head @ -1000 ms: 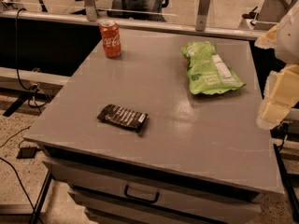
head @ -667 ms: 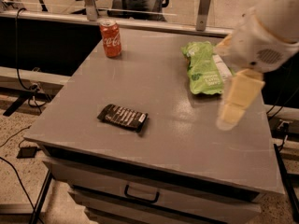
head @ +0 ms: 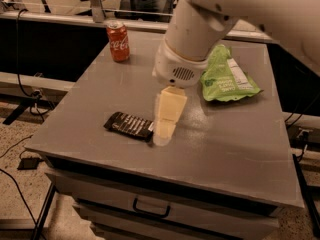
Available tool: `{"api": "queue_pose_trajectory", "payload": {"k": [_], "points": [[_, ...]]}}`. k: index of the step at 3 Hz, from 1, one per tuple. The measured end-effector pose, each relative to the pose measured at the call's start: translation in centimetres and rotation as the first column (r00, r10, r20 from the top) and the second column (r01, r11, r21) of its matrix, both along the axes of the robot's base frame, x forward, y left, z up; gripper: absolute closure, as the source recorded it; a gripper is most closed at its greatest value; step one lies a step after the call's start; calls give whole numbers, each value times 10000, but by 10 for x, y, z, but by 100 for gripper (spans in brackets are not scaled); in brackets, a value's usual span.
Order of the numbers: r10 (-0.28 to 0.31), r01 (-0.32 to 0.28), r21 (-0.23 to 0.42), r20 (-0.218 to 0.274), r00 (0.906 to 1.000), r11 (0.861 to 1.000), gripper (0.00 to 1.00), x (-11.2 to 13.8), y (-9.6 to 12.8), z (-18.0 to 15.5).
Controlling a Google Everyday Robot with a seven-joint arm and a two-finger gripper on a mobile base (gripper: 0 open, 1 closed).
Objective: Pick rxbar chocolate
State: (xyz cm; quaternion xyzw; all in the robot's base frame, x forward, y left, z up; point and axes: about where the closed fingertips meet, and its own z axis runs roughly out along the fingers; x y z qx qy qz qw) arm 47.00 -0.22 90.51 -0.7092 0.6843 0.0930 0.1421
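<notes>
**Gripper moving above the end of the chocolate bar**

Starting on the left: a red soda can (head: pixel 118 41) stands upright near the back-left corner of the gray table (head: pixel 240 149), well away from everything else. No way to see what's in it from here.

The chocolate bar (head: pixel 129 125) lies flat toward the front-left, dark wrapper with white text, turned a bit off square, close to the front edge but fully on the top.

Just right of it, the gripper (head: pixel 163 131) points straight down with its tip well above the table surface, near the bar's right end. Whether it's touching the bar or not, I can't tell. Spread or closed, can't tell either. It isn't holding anything. The big white arm (head: pixel 200 29) comes in from the upper right.

Further right, a green snack bag (head: pixel 227 76) lies flat toward the back, near the right edge, its left side tucked behind the arm.

There's lots of bare tabletop front-right, and also between can and bar. Under the front edge, a drawer (head: pixel 151 209) sits shut.
</notes>
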Motion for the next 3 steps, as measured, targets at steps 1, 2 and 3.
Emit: {"api": "queue_pose_trajectory", "payload": {"k": [1, 2, 3], "points": [[54, -64, -349, -275, 9996, 9994, 0, 7, 38, -22], [-173, 139, -703, -480, 9987, 9974, 0, 10, 58, -44], [-429, 367, -998, -607, 9972, 9943, 0, 10, 66, -62]]}}
